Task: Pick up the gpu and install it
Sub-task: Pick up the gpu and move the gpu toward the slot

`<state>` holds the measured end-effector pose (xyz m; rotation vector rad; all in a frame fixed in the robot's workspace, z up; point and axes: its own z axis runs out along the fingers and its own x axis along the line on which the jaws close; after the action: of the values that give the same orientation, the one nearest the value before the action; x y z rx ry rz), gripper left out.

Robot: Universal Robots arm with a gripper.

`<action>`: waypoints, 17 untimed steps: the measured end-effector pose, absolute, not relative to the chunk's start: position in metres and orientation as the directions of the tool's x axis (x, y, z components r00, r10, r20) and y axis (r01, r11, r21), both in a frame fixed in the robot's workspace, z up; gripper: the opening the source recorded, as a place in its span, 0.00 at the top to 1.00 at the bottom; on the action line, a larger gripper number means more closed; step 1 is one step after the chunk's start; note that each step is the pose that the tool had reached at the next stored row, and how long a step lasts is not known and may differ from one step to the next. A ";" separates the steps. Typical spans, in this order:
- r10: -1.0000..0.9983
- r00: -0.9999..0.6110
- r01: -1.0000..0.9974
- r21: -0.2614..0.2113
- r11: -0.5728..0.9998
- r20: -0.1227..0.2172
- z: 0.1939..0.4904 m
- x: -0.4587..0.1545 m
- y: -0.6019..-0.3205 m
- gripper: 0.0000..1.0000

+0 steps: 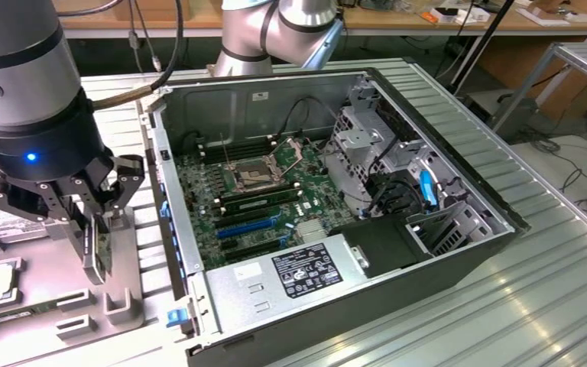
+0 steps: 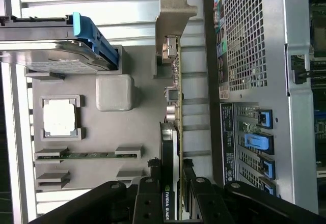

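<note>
Exterior view: the gpu (image 1: 95, 256) is being clasped on edge by the gripper (image 1: 92, 222) at the exterior view's left, over the gray tray (image 1: 125, 302) in the lower left of the frame. The open computer case (image 1: 446, 229) is lying just beside it, its rear wall (image 1: 168, 199) standing between card and motherboard (image 1: 263, 191). More is being shown by the wrist view: fingers (image 2: 152, 183) clenched on both faces of the card, its silver bracket (image 2: 170, 25), and a processor (image 2: 59, 118), a memory stick (image 2: 86, 155) and a blue-handled drive (image 2: 51, 53) sitting in the tray.

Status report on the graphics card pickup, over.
Pincer shut on thin green-and-black graphics card, on edge at grey holder tray. Computer case's silver rear wall stands between card and green motherboard.
</note>
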<state>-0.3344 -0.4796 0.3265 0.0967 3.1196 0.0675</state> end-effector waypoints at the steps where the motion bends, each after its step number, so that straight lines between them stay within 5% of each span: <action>1: 0.061 -0.998 0.061 0.044 0.997 -0.018 0.328 -0.334 -0.480 0.73; 17: 0.044 -0.999 0.043 0.044 0.998 -0.018 0.339 -0.334 -0.478 0.73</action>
<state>-0.3344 -0.4782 0.3388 0.0681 3.1207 0.0679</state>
